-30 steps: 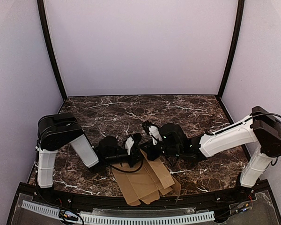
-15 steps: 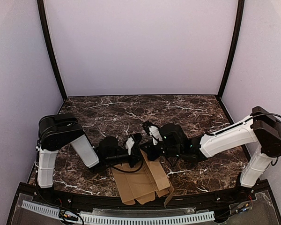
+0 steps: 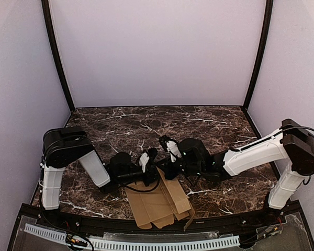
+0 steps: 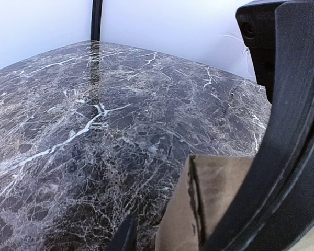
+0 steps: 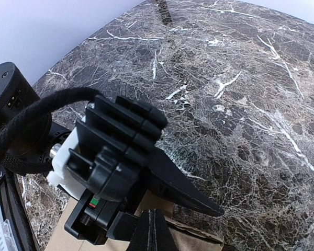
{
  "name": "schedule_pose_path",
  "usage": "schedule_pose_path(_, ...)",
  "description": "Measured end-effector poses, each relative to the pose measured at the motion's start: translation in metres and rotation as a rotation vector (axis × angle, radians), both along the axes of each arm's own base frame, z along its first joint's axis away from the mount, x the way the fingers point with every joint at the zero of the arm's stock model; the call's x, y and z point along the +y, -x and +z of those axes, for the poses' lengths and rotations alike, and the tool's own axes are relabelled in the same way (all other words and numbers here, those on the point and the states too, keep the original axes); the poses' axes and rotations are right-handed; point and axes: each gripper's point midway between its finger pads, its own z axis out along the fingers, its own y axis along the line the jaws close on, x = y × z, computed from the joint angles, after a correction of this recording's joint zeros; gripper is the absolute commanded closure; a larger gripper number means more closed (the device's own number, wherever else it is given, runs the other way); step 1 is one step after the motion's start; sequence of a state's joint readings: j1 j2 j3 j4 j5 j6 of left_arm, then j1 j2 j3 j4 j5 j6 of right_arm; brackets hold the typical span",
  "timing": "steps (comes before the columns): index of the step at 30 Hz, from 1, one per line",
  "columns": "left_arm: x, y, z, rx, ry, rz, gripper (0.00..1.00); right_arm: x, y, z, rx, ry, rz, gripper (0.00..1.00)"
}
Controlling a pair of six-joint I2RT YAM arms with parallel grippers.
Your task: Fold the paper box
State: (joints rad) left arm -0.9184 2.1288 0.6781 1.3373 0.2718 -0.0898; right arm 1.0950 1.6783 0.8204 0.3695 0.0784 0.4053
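The paper box [image 3: 158,203] is a flat brown die-cut sheet lying near the table's front edge, with a flap at its near right corner turned up on edge. My left gripper [image 3: 149,164] comes in from the left at the sheet's far edge. In the left wrist view the left gripper [image 4: 199,212] has its jaws parted around a folded cardboard edge [image 4: 212,193], with a gap beside the small fingertip [image 4: 126,238]. My right gripper [image 3: 166,167] meets it from the right. Seen from its own wrist, the right gripper [image 5: 154,222] is shut and sits over the sheet's edge [image 5: 201,238].
Dark marbled table [image 3: 146,125] runs back to pale walls. Black frame posts [image 3: 57,57] stand at the rear corners. A perforated white rail [image 3: 131,243] lies just beyond the front edge. The two grippers are almost touching; the left one takes up the left half of the right wrist view.
The sheet has slid slightly left, and its near right flap still stands on edge. Both arms have hardly moved.
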Motion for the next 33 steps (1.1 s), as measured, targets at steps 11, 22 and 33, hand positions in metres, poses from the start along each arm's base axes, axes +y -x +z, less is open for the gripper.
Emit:
schedule_pose_path(11, -0.001, 0.002, 0.0, -0.024, -0.01, -0.011, 0.99, 0.0, 0.0, 0.001, -0.002, -0.001, -0.002, 1.0)
schedule_pose_path(22, 0.002, 0.003, -0.001, -0.024, -0.016, -0.007, 0.73, 0.0, 0.0, 0.0, 0.0, 0.002, -0.003, 1.0)
schedule_pose_path(33, 0.015, 0.009, 0.013, -0.04, -0.014, 0.013, 0.61, -0.004, 0.002, 0.0, 0.004, 0.015, -0.004, 1.0)
